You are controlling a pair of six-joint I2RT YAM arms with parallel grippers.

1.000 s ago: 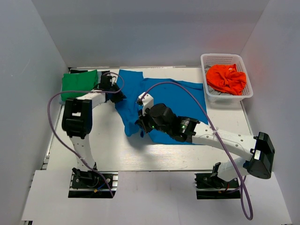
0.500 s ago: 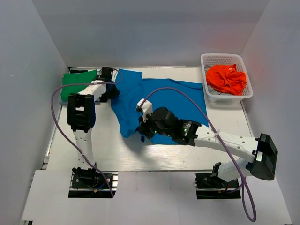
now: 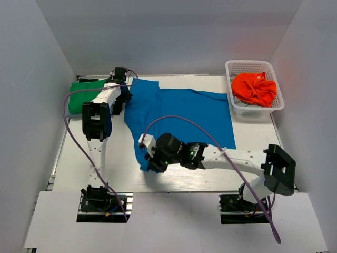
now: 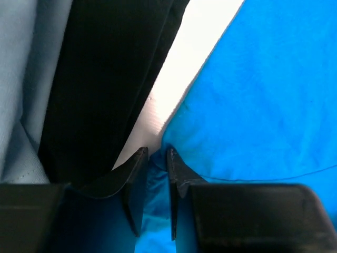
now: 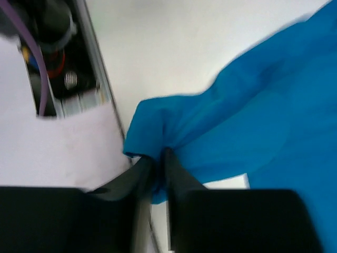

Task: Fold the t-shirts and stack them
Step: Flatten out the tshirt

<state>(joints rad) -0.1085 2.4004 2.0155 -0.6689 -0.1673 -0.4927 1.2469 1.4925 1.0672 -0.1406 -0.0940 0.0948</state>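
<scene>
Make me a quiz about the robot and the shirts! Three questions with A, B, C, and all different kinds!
1. Where is the orange t-shirt?
A) in the white basket
B) on the floor
C) on a chair

2. What colour is the folded shirt at the far left?
A) yellow
B) green
C) pink

3. What is the right gripper doing?
A) open in the air
B) holding the basket
C) shut on the blue t-shirt

Answers:
1 A, it lies bunched inside the mesh basket.
2 B, it is plain green.
3 C, the right wrist view shows blue cloth pinched in it.
</scene>
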